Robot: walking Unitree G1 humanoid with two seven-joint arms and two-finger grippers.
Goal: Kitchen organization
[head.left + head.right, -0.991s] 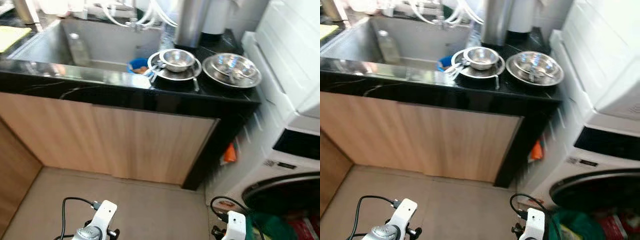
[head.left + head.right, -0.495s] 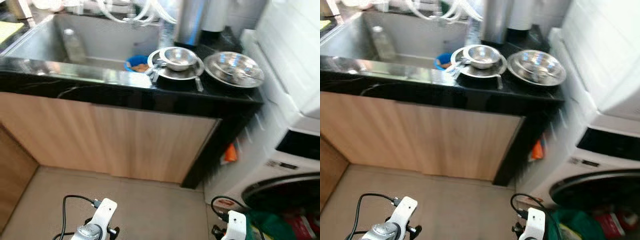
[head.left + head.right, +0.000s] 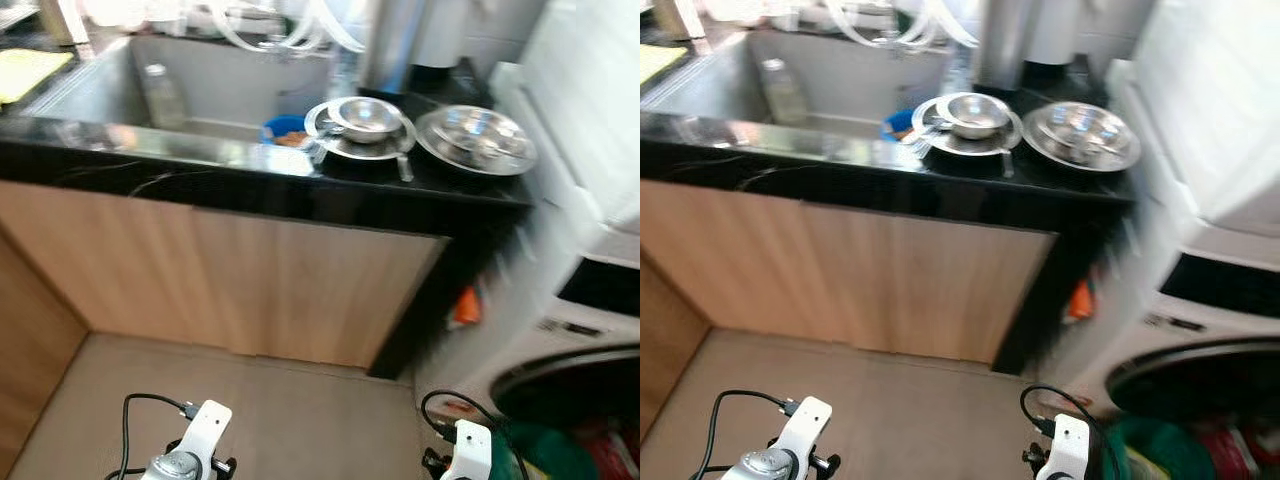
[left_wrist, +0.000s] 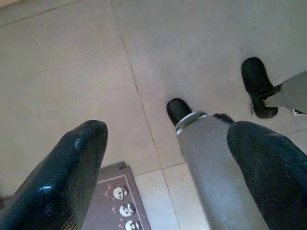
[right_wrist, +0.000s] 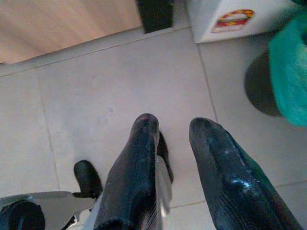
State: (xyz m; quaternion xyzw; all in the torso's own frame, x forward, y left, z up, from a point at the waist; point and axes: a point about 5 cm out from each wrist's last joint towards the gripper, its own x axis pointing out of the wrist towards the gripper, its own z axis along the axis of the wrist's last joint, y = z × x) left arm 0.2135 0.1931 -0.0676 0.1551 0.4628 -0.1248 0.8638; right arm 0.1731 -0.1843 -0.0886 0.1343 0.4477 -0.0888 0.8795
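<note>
My left claw [image 4: 165,158] hangs low over the tiled floor [image 4: 72,62] with its two black fingers [image 4: 67,177] spread wide and nothing between them. My right claw [image 5: 175,158] also points at the floor, its fingers a little apart and empty, near the white washing machine [image 3: 570,330].

The things to be put in order stand on the black desk [image 3: 300,185], to the right of the steel sink [image 3: 190,85]. A small steel bowl [image 3: 366,113] sits inside a wider steel plate [image 3: 385,148]. Just beside it, nearer the washing machine, a second steel plate [image 3: 440,150] carries another bowl [image 3: 474,126]. A blue bowl [image 3: 285,130] lies at the sink's edge, touching or almost touching the first plate; which, I cannot tell. A clear bottle [image 3: 160,92] stands upright in the sink.

Handling, as I judge it: the steel pieces are stiff, light and not fragile, but smooth, so they may slip and will clatter. The rim is the best place to pinch, one finger inside and one outside. A nested bowl should be lifted before its plate.

Orientation: bowls and plates are round, mouths up, with no long axis. A thin utensil [image 3: 402,168] lies on the first plate's near edge, its length pointing roughly toward me; blur hides what kind it is.
</note>
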